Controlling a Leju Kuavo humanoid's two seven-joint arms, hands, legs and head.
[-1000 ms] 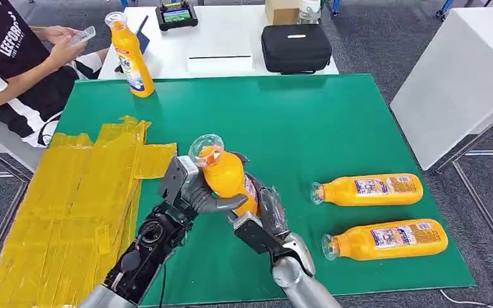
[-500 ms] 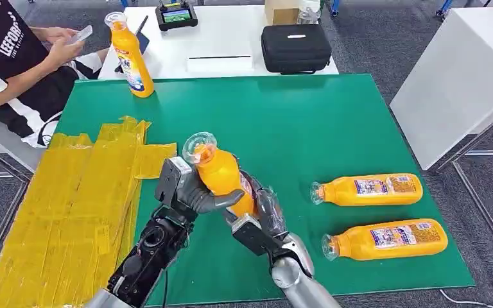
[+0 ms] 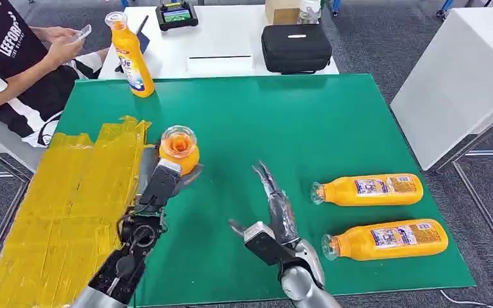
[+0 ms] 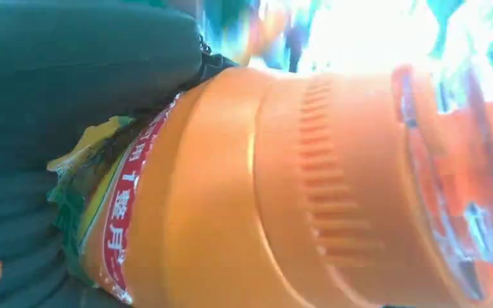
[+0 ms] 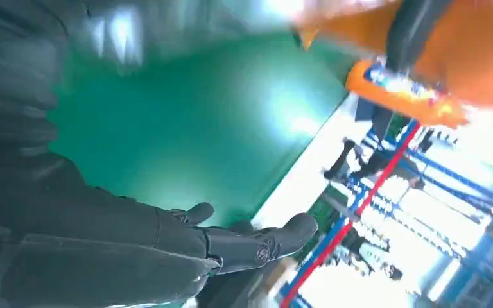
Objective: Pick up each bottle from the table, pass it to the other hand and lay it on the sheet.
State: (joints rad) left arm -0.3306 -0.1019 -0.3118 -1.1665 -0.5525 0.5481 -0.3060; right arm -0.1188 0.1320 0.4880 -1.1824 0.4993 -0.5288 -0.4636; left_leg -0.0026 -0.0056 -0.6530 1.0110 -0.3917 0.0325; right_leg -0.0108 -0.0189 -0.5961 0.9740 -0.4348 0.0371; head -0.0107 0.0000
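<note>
My left hand (image 3: 157, 186) grips an orange juice bottle (image 3: 179, 149), held upright with its clear cap toward the camera, above the edge of the yellow sheet (image 3: 64, 212). The left wrist view shows that bottle (image 4: 282, 192) up close against my fingers (image 4: 70, 96). My right hand (image 3: 275, 212) hovers over the green mat (image 3: 282, 122) with fingers spread and nothing in it; the right wrist view shows its fingers (image 5: 244, 244) apart. Two more orange bottles (image 3: 367, 190) (image 3: 386, 239) lie on their sides at the right. A fourth bottle (image 3: 130, 56) stands upright at the far left corner.
A person in black (image 3: 13, 58) sits at the far left holding a phone. A white table behind carries a black case (image 3: 295, 46) and a controller (image 3: 176, 14). Another white table (image 3: 462, 77) stands to the right.
My right hand has let go of the bottle and drawn back, fingers spread. My left hand has carried the bottle leftward toward the yellow sheet.
</note>
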